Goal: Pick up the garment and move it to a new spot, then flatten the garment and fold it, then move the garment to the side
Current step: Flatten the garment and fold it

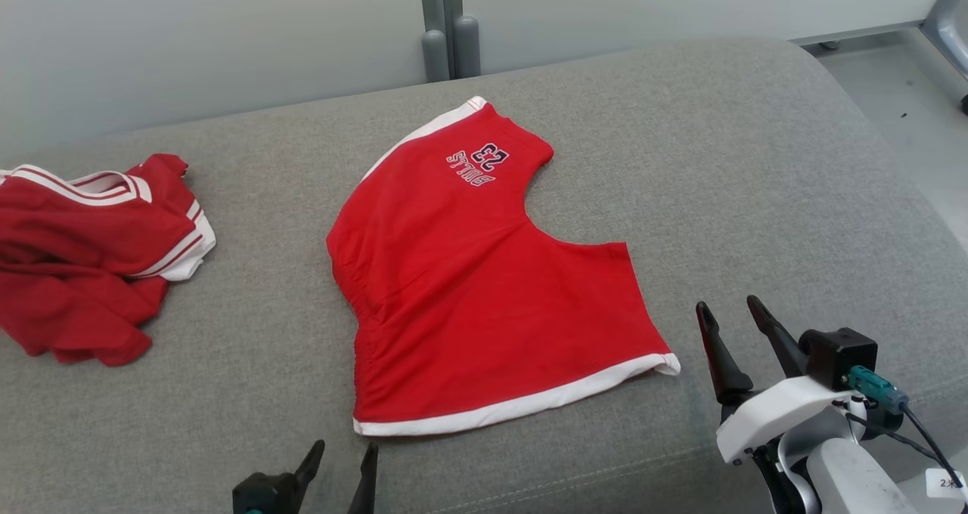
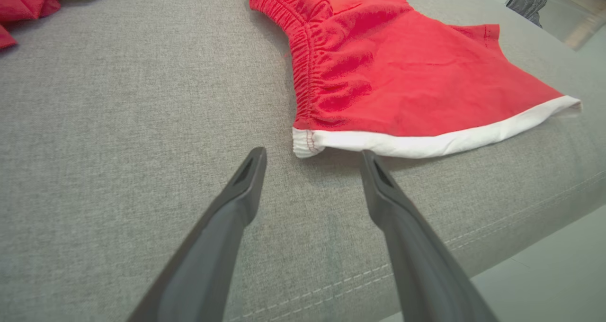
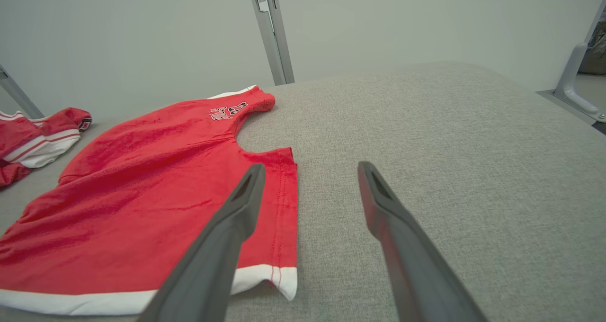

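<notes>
A pair of red shorts (image 1: pixel 484 287) lies flat in the middle of the head view, folded in half on a grey cushion (image 1: pixel 756 159). One leg reaches toward the upper middle of the frame and carries dark lettering (image 1: pixel 476 165), seen upside down, that reads BULLS 23. The other leg spreads toward the lower right. A white hem band (image 1: pixel 522 404) runs along the lower edge of the shorts, and the gathered elastic waistband (image 1: pixel 355 302) forms their left edge.

At the left edge of the frame, well apart from the shorts, sits a crumpled red garment (image 1: pixel 83 249) with white stripes.

The left gripper (image 1: pixel 345 446) shows at the bottom of the frame, just below the hem's left corner, its two dark fingers spread apart with nothing between them. In the left wrist view the fingertips stand just short of the white band; whether one of them touches it cannot be told.

The right gripper (image 1: pixel 727 303) is at the lower right, just beside the hem's right corner, jaws wide apart and holding nothing. In the right wrist view one finger crosses in front of the red cloth and white hem and the other is over bare cushion.

Behind the cushion a pale wall (image 1: pixel 227 38) with a grey post (image 1: pixel 442 23) fills the top of the frame, and pale floor (image 1: pixel 900 91) shows at the upper right
</notes>
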### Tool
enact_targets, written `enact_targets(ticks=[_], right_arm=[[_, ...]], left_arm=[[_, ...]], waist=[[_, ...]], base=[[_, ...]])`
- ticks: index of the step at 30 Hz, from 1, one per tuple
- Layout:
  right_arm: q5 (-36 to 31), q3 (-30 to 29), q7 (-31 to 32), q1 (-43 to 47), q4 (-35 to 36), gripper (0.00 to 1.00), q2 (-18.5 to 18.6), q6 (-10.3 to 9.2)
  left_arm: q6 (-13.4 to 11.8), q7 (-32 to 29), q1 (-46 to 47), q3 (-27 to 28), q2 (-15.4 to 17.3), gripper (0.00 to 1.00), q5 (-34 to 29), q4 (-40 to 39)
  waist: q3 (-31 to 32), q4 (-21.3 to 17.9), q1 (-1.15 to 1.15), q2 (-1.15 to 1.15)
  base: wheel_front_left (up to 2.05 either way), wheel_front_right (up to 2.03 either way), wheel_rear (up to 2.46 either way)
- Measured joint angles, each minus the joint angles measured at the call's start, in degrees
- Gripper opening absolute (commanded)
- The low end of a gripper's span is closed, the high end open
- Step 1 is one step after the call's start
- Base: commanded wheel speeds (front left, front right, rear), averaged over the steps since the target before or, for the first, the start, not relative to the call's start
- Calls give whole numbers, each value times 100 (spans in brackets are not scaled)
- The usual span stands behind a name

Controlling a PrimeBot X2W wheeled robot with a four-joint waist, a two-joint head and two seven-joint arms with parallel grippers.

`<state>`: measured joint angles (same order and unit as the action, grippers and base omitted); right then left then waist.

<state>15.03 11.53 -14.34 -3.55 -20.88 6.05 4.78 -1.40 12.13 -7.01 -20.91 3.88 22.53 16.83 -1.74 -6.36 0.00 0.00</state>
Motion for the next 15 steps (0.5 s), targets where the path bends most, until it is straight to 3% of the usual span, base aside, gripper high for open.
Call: enact_targets(ticks=[15], right_arm=[[-93, -37, 0, -203, -22, 100, 26, 24]], left_arm=[[198, 11, 766, 142, -86, 100, 389, 845]], waist=[[-395, -291, 0, 0]], base=[[0, 0, 0]])
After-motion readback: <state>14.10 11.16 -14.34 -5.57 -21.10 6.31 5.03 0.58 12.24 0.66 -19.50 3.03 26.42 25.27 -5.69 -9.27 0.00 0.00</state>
